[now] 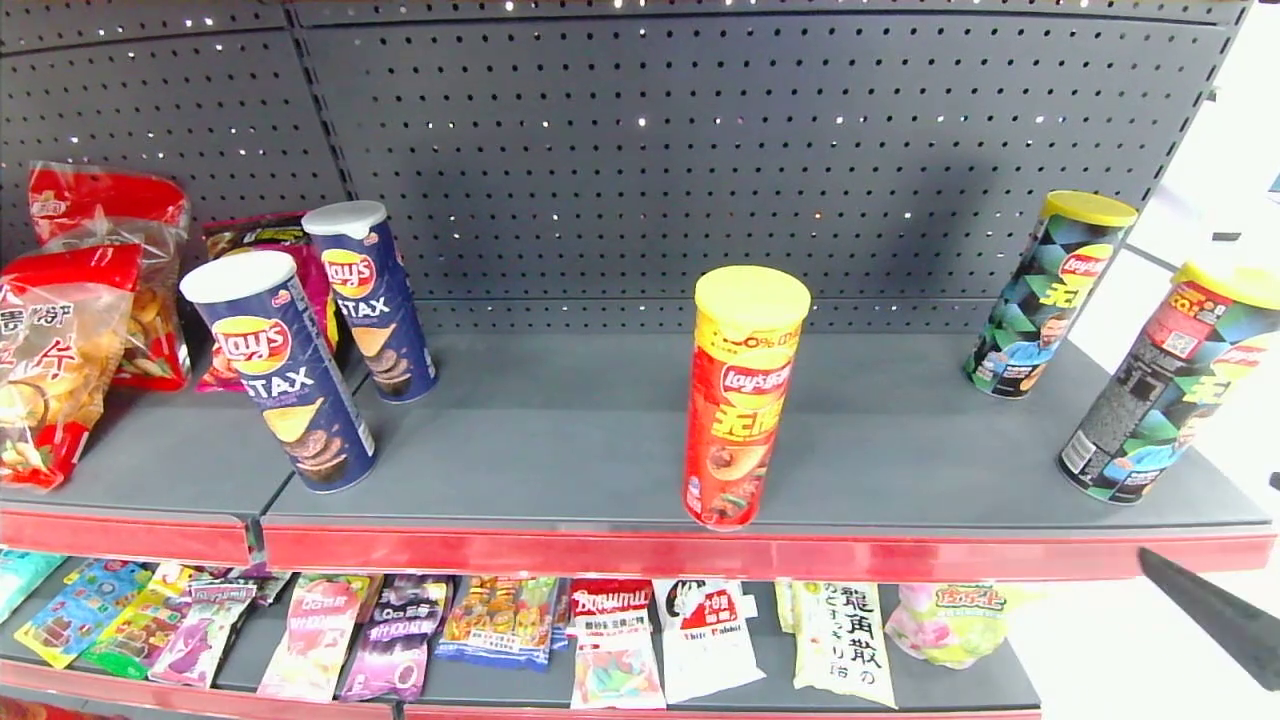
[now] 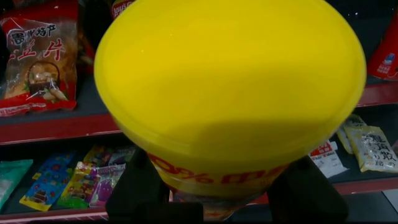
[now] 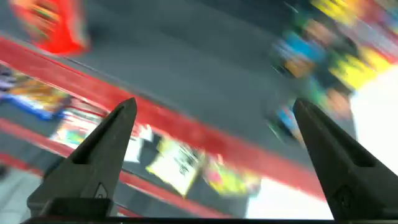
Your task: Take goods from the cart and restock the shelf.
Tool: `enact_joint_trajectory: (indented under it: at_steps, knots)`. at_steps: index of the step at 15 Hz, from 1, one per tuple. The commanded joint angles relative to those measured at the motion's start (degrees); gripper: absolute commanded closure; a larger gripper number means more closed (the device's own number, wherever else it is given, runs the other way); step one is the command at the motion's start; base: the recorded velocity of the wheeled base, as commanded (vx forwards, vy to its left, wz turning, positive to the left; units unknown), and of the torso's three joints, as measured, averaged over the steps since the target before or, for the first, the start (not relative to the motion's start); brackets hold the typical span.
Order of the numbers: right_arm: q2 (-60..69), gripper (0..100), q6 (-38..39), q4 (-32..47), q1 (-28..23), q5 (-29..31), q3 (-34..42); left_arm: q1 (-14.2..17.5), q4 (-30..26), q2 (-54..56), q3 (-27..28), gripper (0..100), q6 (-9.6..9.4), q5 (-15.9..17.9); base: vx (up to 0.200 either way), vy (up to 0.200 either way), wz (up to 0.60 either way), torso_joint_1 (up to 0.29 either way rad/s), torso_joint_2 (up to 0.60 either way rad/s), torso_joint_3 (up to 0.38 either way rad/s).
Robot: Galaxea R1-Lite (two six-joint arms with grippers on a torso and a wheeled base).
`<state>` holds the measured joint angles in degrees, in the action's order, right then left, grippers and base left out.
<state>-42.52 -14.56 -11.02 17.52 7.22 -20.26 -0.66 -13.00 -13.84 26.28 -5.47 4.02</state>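
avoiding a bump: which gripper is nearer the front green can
Right. The right gripper hangs just below the front green can; the left gripper holds a yellow-lidded can back from the shelf.

Head camera facing shelf; both wrist cameras nearer, same shelf

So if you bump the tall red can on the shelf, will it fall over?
Probably: the red can is tall and narrow, standing near the shelf front edge, so it may tip. Being round, it would likely roll.
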Motion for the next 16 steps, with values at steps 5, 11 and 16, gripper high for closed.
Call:
enact_joint_trajectory:
  at_steps: [5,11,16]
  knots:
    - [32.5,0,3.0,26.8,-17.0,2.5,1.5,-0.1,0.1,-1.5,-0.5,100,0.11,0.1,0.000,0.000,0.00,0.000,0.00,0.000]
    - [42.5,0,4.5,26.6,-17.3,2.4,9.1,-0.1,0.0,-1.0,-0.4,100,0.38,2.7,0.000,0.000,0.00,0.000,0.00,0.000]
    - [42.4,0,7.1,20.4,-17.3,-10.2,14.1,0.0,0.0,-2.4,-0.1,100,0.20,0.5,0.000,0.000,0.00,0.000,0.00,0.000]
